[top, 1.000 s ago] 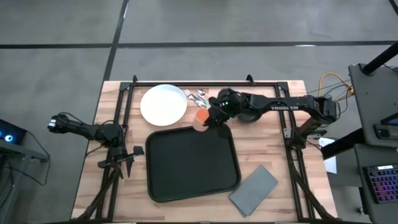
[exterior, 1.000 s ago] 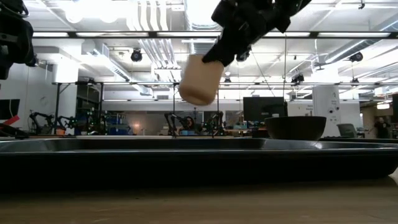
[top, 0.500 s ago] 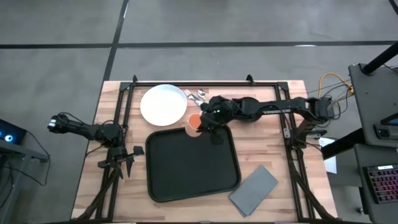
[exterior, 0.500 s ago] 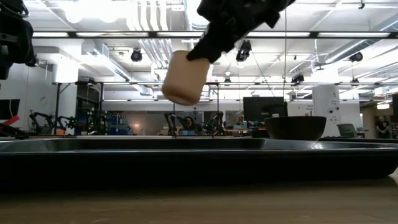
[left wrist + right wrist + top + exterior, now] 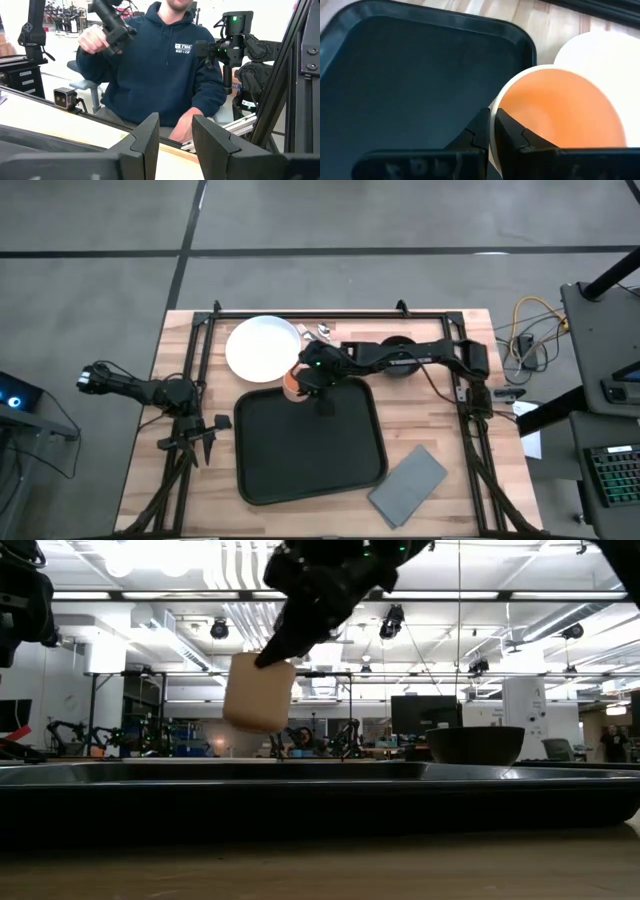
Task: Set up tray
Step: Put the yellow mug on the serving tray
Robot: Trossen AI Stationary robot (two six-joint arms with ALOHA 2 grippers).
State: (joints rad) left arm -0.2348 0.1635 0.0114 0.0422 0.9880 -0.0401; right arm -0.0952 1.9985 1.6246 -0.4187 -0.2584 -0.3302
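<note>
**Cup held over tray's far edge; tray lay flat and unloaded**

The tray [image 5: 309, 442] lay flat at mid-table, nearer the front edge, with nothing resting in it. The plate [image 5: 262, 347] sat just beyond its far-left corner; the napkin [image 5: 407, 484] lay just off its near-right corner.

The right gripper [image 5: 305, 378] hung above about the middle of the tray's far edge, its fingers [image 5: 510, 135] pressed together on the rim of a cup [image 5: 559, 117], one finger inside the wall and one outside. The low view showed the cup [image 5: 259, 692] clear of the tray surface and slightly tilted. The left gripper [image 5: 200, 439] waited by the table's left edge, fingers spread and holding nothing.

Handling assessment: the tray appeared rigid and probably light for its width, with a smooth, likely slippery floor. It is judged too wide to span; the raised rim [image 5: 527, 42] offers the only pinch point, best taken mid-side to limit tipping. The cup looked light, so a rim pinch should suffice.

A bowl [image 5: 476, 745] stood beyond the tray.
</note>
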